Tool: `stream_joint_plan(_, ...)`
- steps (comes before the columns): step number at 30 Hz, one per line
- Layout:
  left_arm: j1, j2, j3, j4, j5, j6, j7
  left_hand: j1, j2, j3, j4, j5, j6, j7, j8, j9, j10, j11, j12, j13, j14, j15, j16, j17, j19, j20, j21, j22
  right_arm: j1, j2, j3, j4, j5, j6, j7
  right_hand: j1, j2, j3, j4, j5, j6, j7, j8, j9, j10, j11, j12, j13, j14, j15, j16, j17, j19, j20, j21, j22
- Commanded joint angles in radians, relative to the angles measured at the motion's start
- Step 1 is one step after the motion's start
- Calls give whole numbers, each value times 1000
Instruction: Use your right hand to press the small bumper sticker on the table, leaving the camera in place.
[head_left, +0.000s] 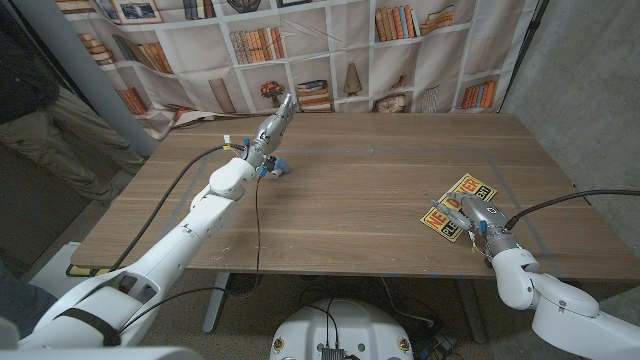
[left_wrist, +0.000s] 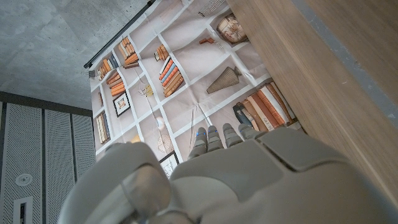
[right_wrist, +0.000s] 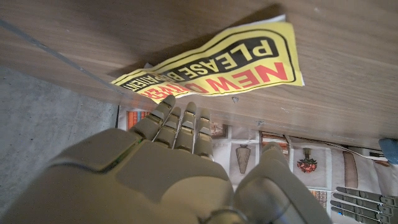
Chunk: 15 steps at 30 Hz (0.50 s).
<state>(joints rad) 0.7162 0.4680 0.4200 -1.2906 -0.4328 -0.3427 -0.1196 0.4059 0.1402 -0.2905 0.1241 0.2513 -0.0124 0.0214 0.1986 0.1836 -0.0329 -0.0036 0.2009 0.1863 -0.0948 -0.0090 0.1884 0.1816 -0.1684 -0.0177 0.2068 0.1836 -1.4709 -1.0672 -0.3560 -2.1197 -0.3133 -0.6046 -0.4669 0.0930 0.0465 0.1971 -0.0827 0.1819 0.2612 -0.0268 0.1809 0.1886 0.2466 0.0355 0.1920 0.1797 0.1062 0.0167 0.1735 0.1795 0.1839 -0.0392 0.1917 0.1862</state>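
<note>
Your right hand sits at the near right of the wooden table, directly over the near end of the small bumper sticker. From the head view it overlaps the sticker's near corner; whether the fingers actually touch it, I cannot tell. In the right wrist view the hand has its fingers straight and held together, reaching toward the sticker, with nothing gripped.

The sticker is yellow with red and black lettering; "NEW" and "PLEASE BE PATIENT" are partly readable. It lies near the table's right edge, one edge slightly lifted off the wood.

Your left hand is well apart, at the far left of the table, fingers extended toward the bookshelf backdrop. In the left wrist view the hand holds nothing. A small blue item sits just beside that wrist; I cannot tell what it is.

A person stands at the far left edge.
</note>
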Motion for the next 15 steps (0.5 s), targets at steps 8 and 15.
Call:
stream_joint_plan(8,-24,-11,6,32,0,-4,-19,14,15,10,-4,2,-8,-1,-5,2,-6,-7,1,2,-10,1,-3,0,-15,-5,-3,2,34,25,-59,12,-21,-138,42,-12,-7,-7,5,4,-77,28,-9,3,-59,16,-8,2,-47,9,-3,2,-39,-30,-5,1)
stream_joint_plan(15,-21,-11,6,28,0,-2,-20,17,19,13,-4,1,-10,-1,-6,2,-5,-8,1,2,-10,0,-3,0,-14,-4,-2,2,59,33,-89,25,-16,-151,57,-13,-6,-8,6,5,-113,40,-11,4,-72,19,-7,2,-57,8,0,2,-48,-30,-3,1)
